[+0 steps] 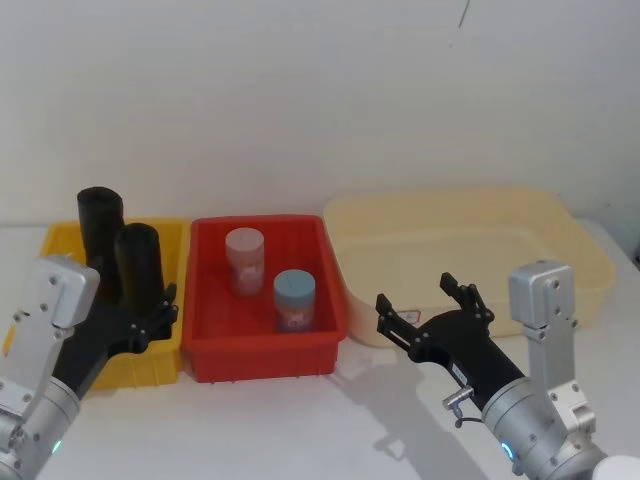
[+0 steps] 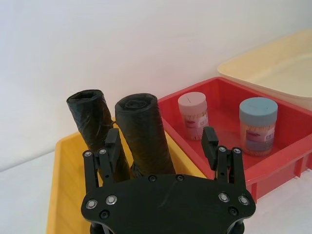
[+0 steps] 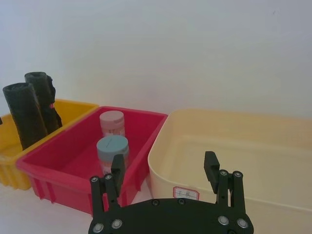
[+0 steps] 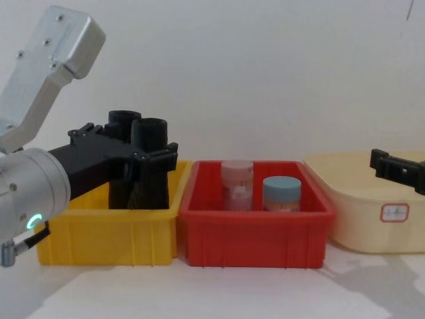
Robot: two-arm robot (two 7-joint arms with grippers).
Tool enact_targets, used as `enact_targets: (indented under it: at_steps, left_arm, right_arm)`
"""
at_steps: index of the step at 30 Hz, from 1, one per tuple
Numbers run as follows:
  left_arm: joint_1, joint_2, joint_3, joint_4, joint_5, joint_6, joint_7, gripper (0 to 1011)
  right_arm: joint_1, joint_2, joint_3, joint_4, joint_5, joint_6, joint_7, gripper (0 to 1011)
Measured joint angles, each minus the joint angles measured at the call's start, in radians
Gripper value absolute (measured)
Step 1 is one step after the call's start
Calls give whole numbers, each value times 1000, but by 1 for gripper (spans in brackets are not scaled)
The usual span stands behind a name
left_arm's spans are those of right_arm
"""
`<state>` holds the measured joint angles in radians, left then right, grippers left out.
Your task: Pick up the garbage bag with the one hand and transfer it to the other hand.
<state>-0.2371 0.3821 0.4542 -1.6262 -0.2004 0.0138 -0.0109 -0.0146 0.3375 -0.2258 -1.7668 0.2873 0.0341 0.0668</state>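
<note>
Closest in, the left hand (image 2: 161,135) stood spread wide, its fingers (image 2: 113,146) straddling the garbage bag (image 2: 145,131) without gripping it. That bag stood upright in the yellow bin (image 2: 63,195) (just beside a slimmer roll (image 2: 91,117)). Well apart, the right hand (image 1: 415,292) hung wide open over the surface (image 1: 330,420), before the cream tub (image 1: 450,235).

At frame left, a slimmer roll (image 1: 98,225) crowds the garbage bag (image 1: 138,265) from behind; space above both is free.
</note>
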Motion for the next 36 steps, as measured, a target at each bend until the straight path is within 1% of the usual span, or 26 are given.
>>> enact_targets:
  at_steps: [28,36]
  left_arm:
    - [0,0,0,0,0,0,0,1001]
    - [6,-4,-3,-4,15,-13,13,1001]
  right_arm:
    - [0,0,0,0,0,0,0,1000]
    - [0,0,0,0,0,0,0,1000]
